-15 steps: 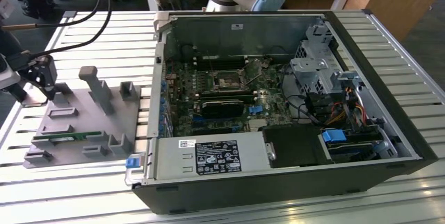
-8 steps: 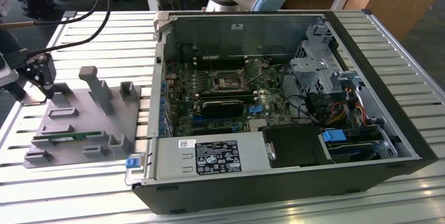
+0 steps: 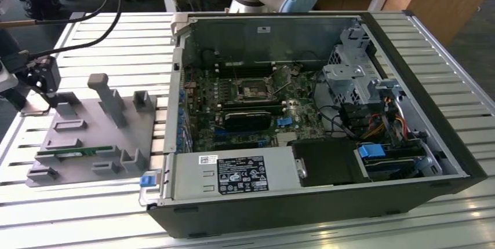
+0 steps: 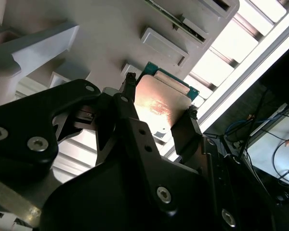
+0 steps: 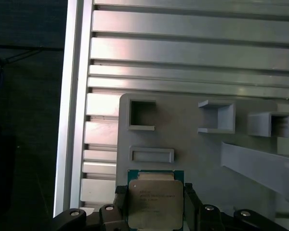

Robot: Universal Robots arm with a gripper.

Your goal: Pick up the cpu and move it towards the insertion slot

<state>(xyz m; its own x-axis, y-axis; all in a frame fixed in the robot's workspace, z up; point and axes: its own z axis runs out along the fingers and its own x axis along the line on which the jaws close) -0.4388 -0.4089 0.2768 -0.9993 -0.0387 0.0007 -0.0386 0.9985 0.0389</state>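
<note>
cpu (image 5: 155, 202): clamped by two opposite edges in the pincer (image 5: 155, 195), metal top facing the first wrist view. It is clear of the grey tray (image 5: 197, 159) beneath.

The tray lies on the slatted surface (image 3: 116, 35), near the surface's edge at the exterior view's left. The insertion slot (image 3: 254, 91) is well apart from it, inside the open computer case (image 3: 309, 217).

Risk, my judgement: the grip is on the edges of a thin chip. A jolt, or a brush against the case wall, could tilt or drop it.

Print on the cpu top and on the case label (image 3: 241, 175) is not read off.
</note>
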